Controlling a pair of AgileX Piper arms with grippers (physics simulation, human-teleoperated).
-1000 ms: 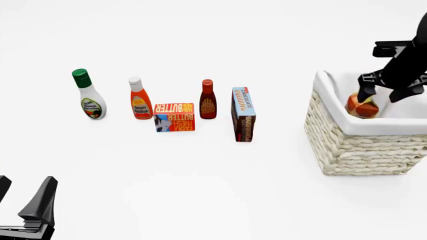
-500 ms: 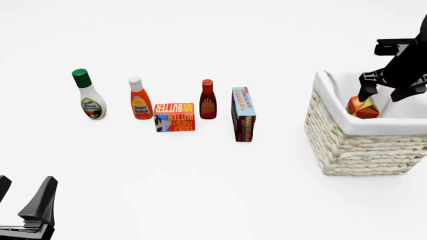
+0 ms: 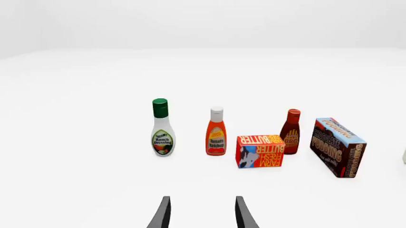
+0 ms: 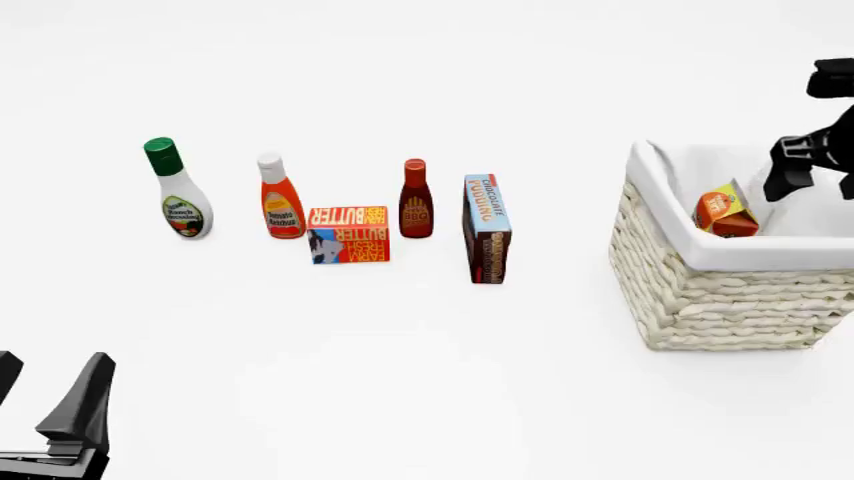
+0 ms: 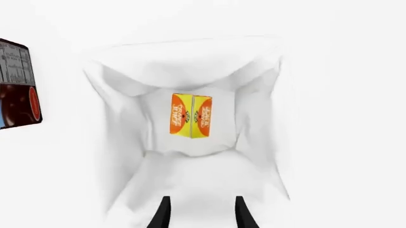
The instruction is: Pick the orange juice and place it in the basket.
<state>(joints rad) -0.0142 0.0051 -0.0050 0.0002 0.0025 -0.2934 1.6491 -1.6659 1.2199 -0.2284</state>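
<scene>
Right arm's fingers [image 5: 200,212] spread and empty, above the orange juice [image 5: 190,115], carton inside the basket [image 4: 694,290]

Both hands [image 4: 60,425] [image 4: 810,165] black, apparently matte, angular.

White table [image 4: 400,380]: basket [image 4: 707,300] (right), three bottles, butter box [image 4: 348,234], pudding box [image 4: 487,230].

Basket [image 4: 707,300] of rough cream woven wicker, lined with smooth matt white cloth [image 5: 190,71] folded over its rim; inside it lay the orange juice [image 5: 190,115], a printed paperboard carton, matt; grippers showed matt black fingers [image 3: 161,213].
</scene>
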